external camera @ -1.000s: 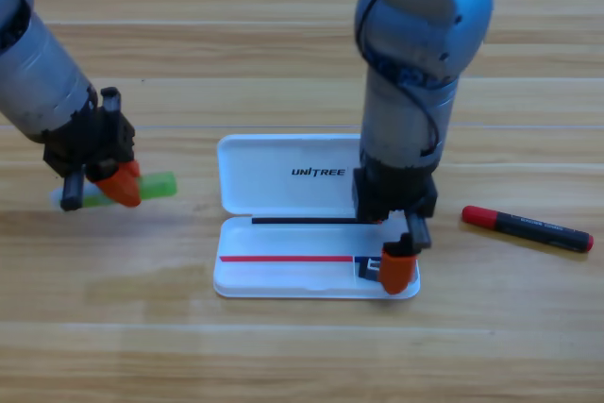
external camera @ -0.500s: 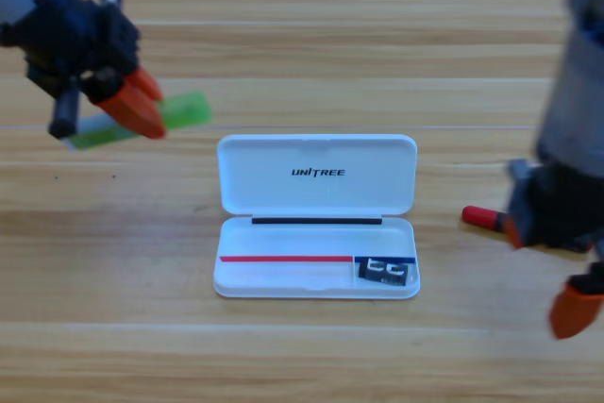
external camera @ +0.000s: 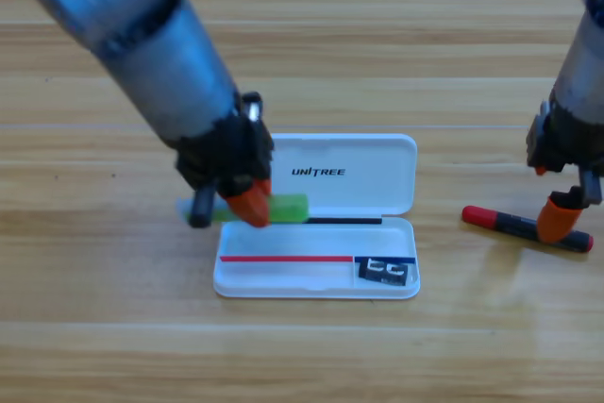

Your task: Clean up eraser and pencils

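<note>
My left gripper (external camera: pixel 249 203) is shut on the light green pencil (external camera: pixel 286 208) and holds it level over the left end of the open white case (external camera: pixel 283 277), along the hinge line. The black eraser (external camera: pixel 385 271) lies in the right end of the case's lower tray. To the right of the case, the black pencil with a red cap (external camera: pixel 517 225) lies on the table. My right gripper (external camera: pixel 556 219) points down at that pencil's right half, with one orange jaw showing over the barrel.
The case's lid (external camera: pixel 321 159) lies flat and open behind the tray, with UNITREE printed on it. The left arm stretches from the upper left corner across the table. The right arm comes down along the right edge.
The left gripper has carried the green pencil from the left across to the case's left end. The right gripper has moved up from the lower right onto the black pencil.
</note>
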Motion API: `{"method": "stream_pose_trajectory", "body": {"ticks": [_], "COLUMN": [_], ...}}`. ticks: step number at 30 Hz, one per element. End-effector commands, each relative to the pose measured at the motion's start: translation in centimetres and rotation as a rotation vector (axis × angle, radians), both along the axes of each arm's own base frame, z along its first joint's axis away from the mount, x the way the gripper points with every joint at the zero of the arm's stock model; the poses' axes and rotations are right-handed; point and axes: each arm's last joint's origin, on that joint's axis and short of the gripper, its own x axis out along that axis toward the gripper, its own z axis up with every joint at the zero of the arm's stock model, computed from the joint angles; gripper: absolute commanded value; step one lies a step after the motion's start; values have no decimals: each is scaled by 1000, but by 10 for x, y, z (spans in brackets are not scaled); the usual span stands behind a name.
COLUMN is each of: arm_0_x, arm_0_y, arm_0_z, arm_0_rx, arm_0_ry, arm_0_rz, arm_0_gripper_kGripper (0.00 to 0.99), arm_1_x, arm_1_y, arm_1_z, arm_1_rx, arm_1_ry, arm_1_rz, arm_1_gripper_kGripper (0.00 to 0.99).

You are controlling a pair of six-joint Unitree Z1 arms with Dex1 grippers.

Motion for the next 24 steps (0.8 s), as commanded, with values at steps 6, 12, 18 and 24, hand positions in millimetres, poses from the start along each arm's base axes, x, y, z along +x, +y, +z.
{"method": "stream_pose_trajectory", "body": {"ticks": [6,12,18,24], "arm_0_x": [14,10,4,2], "arm_0_y": [-29,-34,-43,-49], "arm_0_z": [-66,-70,-66,-59], "arm_0_rx": [127,129,112,92], "arm_0_ry": [39,39,35,30], "arm_0_rz": [-1,-7,-5,-1], "arm_0_gripper_kGripper": [0,0,0,0], "arm_1_x": [41,48,44,39], "arm_1_y": [2,7,5,1], "arm_1_z": [-77,-87,-92,-88], "arm_1_rx": [-77,-65,-69,-91], "arm_1_ry": [120,137,166,179], "arm_1_rz": [-22,-2,49,64], "arm_1_gripper_kGripper": [861,650,0,0]}}
